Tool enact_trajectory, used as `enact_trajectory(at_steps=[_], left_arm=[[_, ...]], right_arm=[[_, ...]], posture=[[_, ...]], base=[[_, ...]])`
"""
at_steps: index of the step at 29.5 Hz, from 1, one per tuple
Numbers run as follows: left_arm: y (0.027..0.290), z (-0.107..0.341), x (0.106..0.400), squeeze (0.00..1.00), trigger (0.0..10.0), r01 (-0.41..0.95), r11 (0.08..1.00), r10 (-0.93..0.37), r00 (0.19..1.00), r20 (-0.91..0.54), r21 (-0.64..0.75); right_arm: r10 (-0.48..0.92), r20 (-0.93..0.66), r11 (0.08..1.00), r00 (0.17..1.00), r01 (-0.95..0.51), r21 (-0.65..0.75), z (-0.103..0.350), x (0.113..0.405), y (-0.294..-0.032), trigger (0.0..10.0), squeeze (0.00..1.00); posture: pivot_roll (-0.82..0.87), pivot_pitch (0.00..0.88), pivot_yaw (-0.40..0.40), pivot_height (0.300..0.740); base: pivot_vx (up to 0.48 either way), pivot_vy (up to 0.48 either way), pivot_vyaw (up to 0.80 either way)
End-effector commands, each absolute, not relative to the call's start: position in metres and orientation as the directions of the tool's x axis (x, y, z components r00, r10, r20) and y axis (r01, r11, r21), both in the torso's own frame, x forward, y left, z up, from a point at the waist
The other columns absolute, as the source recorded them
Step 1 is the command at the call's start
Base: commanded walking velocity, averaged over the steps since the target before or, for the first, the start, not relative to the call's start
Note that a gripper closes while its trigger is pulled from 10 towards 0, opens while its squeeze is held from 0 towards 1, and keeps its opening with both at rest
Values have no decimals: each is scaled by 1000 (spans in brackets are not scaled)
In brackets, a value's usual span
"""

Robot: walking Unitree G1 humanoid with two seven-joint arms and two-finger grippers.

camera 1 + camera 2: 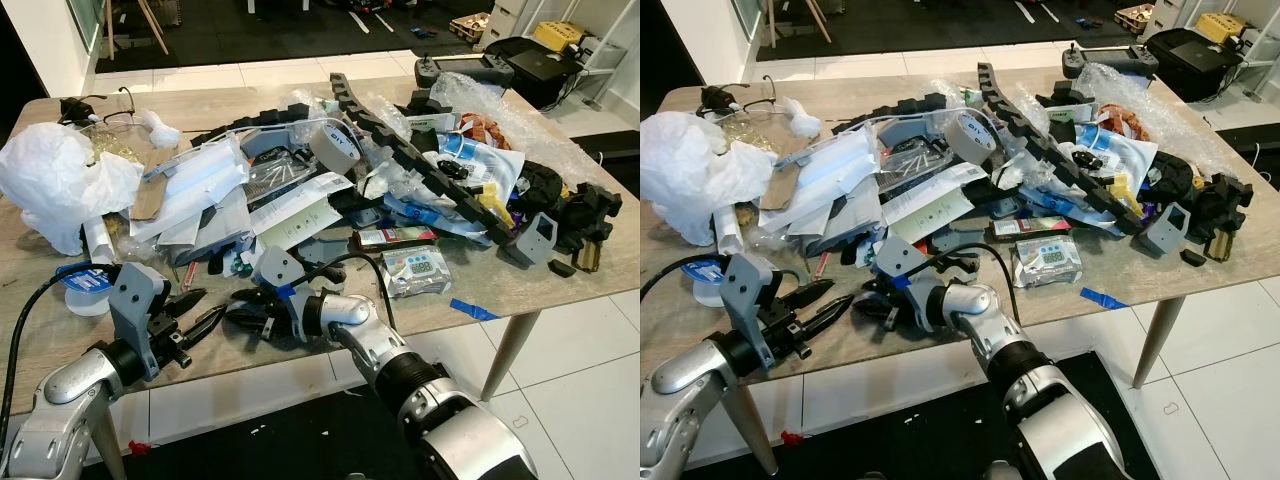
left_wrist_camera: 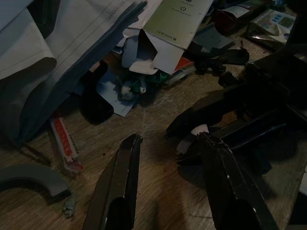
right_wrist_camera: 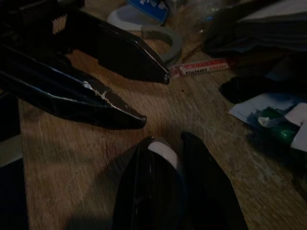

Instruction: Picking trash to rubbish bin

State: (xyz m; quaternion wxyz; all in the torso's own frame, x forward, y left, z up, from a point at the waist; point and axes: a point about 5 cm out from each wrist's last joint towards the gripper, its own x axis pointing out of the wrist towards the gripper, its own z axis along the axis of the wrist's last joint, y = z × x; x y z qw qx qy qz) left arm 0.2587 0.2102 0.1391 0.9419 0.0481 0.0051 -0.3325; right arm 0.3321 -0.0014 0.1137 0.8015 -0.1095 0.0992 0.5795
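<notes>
**A:** What is it holding?

**B:** A small white scrap (image 3: 162,152), pinched between the right gripper's (image 1: 246,318) black fingertips, low over the near edge of the wooden table (image 1: 560,285). Beyond it lies a heap of litter: papers, a roll of tape (image 1: 335,148), a crumpled white bag (image 1: 55,180).

**A:** So which step is this?

**B:** I'd say the pick is made and carrying comes next. I can't spot a bin, so the robot would need to lift clear and find one.

**A:** And the arms?

**B:** The right arm reaches forward and bends across toward the robot's left. The left gripper (image 1: 200,322) hovers just beside it, fingers spread and empty, tips pointing at the other's.
</notes>
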Motion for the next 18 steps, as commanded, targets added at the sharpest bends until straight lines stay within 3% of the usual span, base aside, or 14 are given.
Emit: enact_trajectory(at_steps=[1, 9, 16, 18], left_arm=[[206, 135, 257, 0, 10000, 642, 763, -640, 766, -60, 76], [207, 136, 264, 0, 10000, 632, 770, -630, 775, -50, 86], [215, 144, 273, 0, 10000, 562, 822, -565, 825, 5, 90], [222, 150, 277, 0, 10000, 517, 852, -521, 852, 45, 82]], right_arm=[[887, -356, 314, 294, -949, -3, 94, 326, -6, 0, 0], [881, -334, 350, 335, -937, -16, 99, 331, -10, 0, 0], [885, -215, 410, 412, -910, -54, 116, 335, -16, 0, 0], [890, -120, 437, 441, -898, -55, 129, 330, -23, 0, 0]], posture=[[7, 182, -36, 740], [2, 157, -26, 740], [3, 144, -27, 740], [-1, 142, -24, 740]], base=[[0, 0, 0], [0, 0, 0], [0, 0, 0], [0, 0, 0]])
